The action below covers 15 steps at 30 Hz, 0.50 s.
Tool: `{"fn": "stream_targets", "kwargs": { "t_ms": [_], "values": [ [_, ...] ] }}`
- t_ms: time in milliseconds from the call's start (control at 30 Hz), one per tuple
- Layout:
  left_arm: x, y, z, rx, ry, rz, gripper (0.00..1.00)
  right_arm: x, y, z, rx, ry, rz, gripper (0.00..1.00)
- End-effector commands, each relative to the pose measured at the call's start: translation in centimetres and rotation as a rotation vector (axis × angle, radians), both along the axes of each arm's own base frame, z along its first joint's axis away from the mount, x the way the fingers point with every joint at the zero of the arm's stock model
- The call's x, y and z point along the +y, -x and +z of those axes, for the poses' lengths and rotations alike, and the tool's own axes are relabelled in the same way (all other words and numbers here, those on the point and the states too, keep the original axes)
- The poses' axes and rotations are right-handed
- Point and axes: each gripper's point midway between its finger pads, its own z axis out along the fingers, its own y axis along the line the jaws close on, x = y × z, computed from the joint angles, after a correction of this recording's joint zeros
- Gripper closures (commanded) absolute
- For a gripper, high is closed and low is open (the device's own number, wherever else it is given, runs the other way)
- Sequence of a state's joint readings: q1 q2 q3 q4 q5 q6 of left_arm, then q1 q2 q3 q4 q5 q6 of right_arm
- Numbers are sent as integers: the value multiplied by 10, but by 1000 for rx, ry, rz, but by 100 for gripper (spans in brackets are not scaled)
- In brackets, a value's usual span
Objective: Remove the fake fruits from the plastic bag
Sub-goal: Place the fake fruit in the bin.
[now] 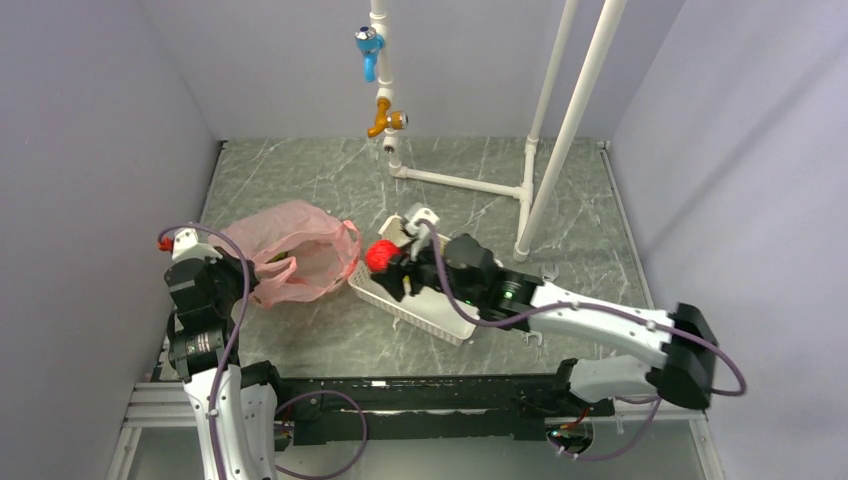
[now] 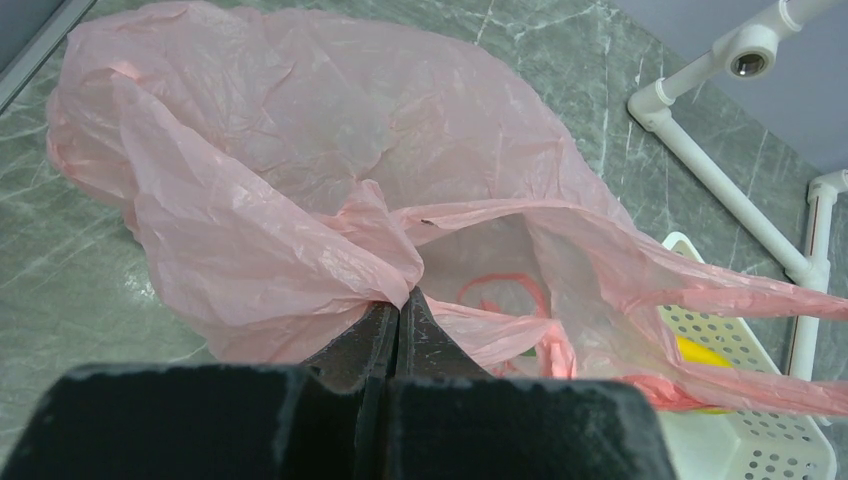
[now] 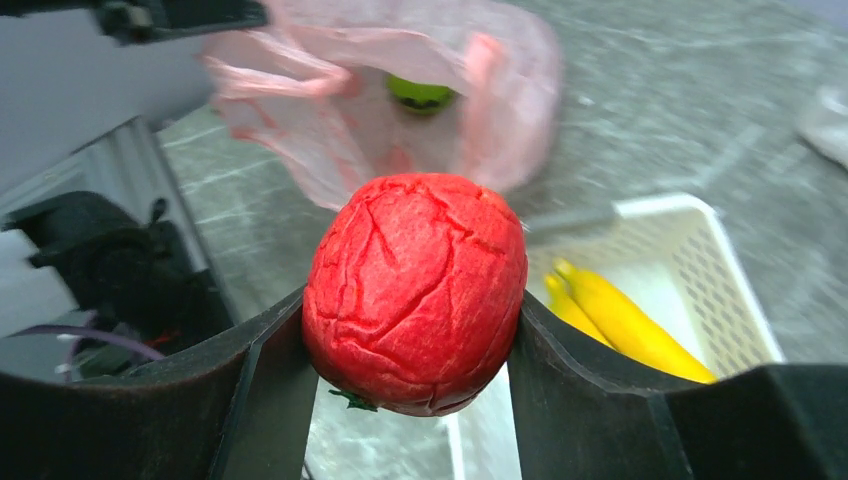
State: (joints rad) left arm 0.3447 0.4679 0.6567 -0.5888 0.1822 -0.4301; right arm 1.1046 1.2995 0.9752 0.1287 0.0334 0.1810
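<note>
The pink plastic bag [image 1: 290, 250] lies open on the table's left, its mouth facing the white basket. My left gripper [image 2: 400, 305] is shut on the bag's rim [image 2: 380, 240], holding the mouth open. My right gripper [image 3: 415, 330] is shut on the red fruit [image 3: 415, 290], also seen from above [image 1: 380, 256], over the basket's left end. The yellow bananas [image 3: 620, 320] lie in the basket. The green fruit [image 3: 420, 93] sits inside the bag; a green bit shows from above [image 1: 280, 264].
The white slotted basket [image 1: 420, 310] lies beside the bag, under my right arm. White pipes [image 1: 570, 120] and a tap [image 1: 385, 120] stand at the back. Grey walls close in left and right.
</note>
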Motion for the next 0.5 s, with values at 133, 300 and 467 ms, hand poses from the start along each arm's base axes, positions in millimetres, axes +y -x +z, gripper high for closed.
{"fn": "stream_targets", "kwargs": {
  "t_ms": [133, 300, 467],
  "values": [
    [-1, -4, 2, -23, -12, -23, 100, -149, -46, -64, 49, 146, -533, 100],
    [-2, -5, 3, -33, -10, -28, 100, -176, -44, -112, 199, 224, -611, 96],
    [-3, -5, 3, -35, -11, -31, 100, -171, -42, -147, 290, 326, -609, 88]
  ]
}}
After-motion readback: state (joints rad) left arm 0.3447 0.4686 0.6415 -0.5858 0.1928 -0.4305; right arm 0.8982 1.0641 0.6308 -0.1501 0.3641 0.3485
